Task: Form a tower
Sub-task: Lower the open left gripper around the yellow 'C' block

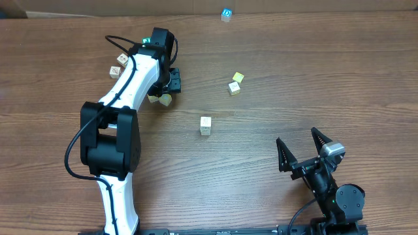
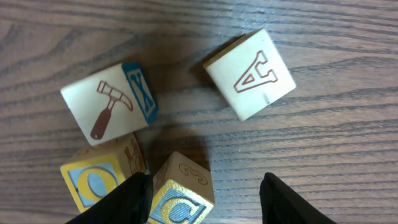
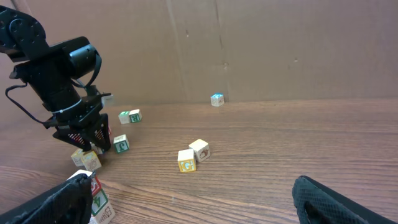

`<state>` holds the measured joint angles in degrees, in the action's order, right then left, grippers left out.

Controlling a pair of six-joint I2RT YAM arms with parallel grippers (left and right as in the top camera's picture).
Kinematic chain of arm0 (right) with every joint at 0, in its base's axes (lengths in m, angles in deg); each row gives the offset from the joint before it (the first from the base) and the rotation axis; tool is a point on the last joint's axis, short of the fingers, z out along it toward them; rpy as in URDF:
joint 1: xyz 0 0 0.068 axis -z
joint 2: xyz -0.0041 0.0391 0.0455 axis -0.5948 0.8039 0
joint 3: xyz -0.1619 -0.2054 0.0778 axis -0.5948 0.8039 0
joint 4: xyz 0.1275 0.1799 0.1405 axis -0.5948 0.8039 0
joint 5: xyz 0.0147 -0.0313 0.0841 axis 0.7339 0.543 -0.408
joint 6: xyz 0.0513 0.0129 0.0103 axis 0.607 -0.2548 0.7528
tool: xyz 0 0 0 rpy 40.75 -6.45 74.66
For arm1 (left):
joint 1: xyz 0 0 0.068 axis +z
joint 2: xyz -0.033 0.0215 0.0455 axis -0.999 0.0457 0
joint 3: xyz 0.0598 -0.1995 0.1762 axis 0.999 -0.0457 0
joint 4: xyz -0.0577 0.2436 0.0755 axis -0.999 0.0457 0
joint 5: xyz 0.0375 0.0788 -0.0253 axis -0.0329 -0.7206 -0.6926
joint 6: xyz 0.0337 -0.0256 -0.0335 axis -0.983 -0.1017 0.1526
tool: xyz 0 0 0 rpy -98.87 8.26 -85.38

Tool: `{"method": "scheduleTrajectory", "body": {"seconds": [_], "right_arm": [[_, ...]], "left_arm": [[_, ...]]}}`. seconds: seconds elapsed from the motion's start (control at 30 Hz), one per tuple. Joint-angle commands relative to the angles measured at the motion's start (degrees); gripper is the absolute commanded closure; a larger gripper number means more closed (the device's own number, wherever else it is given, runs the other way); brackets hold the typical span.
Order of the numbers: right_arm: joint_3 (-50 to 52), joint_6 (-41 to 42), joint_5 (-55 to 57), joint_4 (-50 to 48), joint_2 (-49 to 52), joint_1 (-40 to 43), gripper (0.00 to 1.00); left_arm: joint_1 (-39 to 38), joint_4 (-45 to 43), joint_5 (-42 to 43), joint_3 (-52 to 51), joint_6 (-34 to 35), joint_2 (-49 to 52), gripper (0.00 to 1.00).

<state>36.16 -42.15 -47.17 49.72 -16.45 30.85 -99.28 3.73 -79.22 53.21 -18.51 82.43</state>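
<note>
The tower (image 1: pixel 206 125) stands alone mid-table; in the right wrist view the tower (image 3: pixel 99 200) is a narrow stack with a red-marked cube on top, a green-marked one under it and a cream one below. My left gripper (image 2: pixel 204 180) hangs low over a cluster of loose cubes. Its jaws are open around a yellow-faced C cube (image 2: pixel 181 198), which sits against the left finger (image 2: pixel 124 202) with a clear gap to the right finger (image 2: pixel 287 202). My right gripper (image 1: pixel 302 151) rests open and empty near the front right.
Around the C cube lie an O cube (image 2: pixel 93 182), a hammer cube (image 2: pixel 107 104) and an A cube (image 2: pixel 250 74). Two cubes (image 1: pixel 235 83) lie right of centre, two more (image 1: pixel 119 66) at the left, and a blue one (image 1: pixel 226 14) at the far edge.
</note>
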Motion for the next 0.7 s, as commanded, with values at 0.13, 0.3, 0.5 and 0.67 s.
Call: {"method": "scheduleTrajectory", "body": {"seconds": [0.13,0.3,0.5,0.67], "right_arm": [[0.59,0.15,-0.02,-0.28,-0.52,0.26,0.00],[0.59,0.15,-0.02,-0.28,-0.52,0.26,0.00],[0.59,0.15,-0.02,-0.28,-0.52,0.26,0.00],[0.59,0.15,-0.02,-0.28,-0.52,0.26,0.00]], "left_arm": [[-0.28,-0.90,0.87,-0.02,-6.14,0.20,0.46],[-0.28,-1.99,0.90,-1.81,-6.97,0.20,0.47],[-0.28,-1.29,1.11,-2.54,-6.95,0.20,0.47],[-0.28,0.00,3.21,-2.54,-6.93,0.20,0.48]]}}
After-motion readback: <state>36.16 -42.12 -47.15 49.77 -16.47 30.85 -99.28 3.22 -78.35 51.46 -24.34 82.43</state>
